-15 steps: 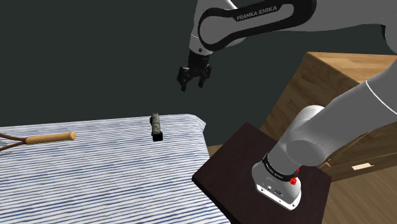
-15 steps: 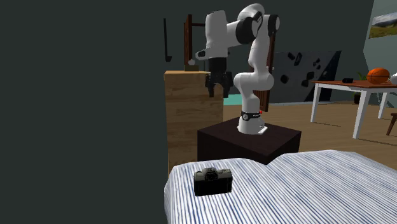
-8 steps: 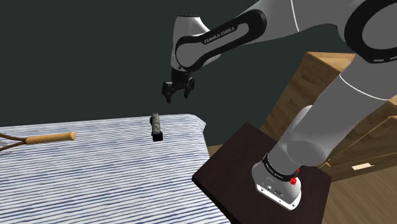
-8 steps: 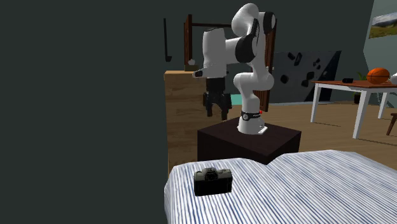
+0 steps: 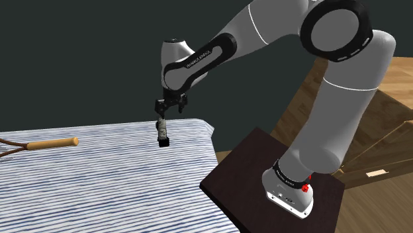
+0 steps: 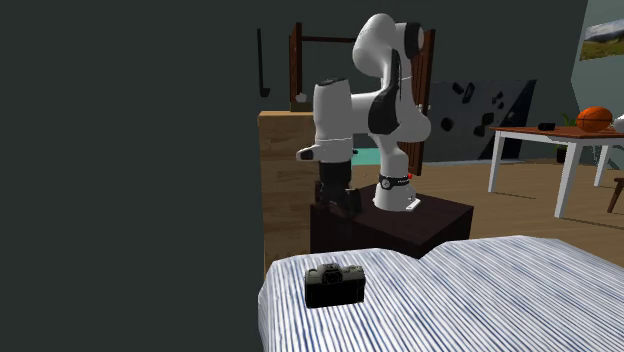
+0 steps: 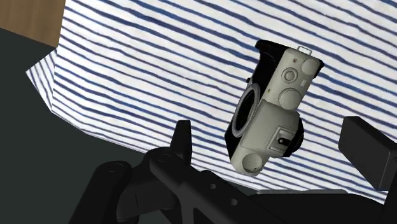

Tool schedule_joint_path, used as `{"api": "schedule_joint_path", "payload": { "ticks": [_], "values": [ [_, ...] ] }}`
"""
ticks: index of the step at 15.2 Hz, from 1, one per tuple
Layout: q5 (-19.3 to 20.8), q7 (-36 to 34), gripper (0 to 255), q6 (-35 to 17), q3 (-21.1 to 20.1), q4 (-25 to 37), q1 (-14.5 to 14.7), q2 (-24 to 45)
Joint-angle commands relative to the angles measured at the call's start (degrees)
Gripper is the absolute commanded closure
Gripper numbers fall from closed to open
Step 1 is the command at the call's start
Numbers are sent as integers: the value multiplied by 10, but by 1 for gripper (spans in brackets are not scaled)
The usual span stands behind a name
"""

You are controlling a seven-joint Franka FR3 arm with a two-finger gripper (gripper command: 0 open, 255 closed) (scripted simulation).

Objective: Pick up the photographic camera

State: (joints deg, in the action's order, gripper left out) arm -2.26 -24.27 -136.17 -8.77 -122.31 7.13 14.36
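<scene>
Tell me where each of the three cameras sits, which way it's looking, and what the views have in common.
Shoulder view: beside and slightly behind the stand, looking down over the striped bed; shows the arm and the pincer just above the photographic camera.
Second exterior view: low across the striped bed, facing back at the robot; shows the whole arm on its stand.
Wrist view: on the hand, looking along the open pincer at the photographic camera; shows both black fingers.
Shared: all three show the photographic camera lying on the striped bed.
</scene>
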Motion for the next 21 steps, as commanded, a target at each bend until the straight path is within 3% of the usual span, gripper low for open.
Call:
{"api": "schedule_joint_path", "payload": {
  "ticks": [1,6,15,16,21],
  "values": [
    [12,-16,0,-10,1,32,9,47],
    [34,-43,0,-23,10,118,31,156],
    [39,-44,0,-64,15,123,35,201],
    [39,-44,255,-63,15,124,35,201],
    [39,-44,255,-63,15,124,35,201]
  ]
}}
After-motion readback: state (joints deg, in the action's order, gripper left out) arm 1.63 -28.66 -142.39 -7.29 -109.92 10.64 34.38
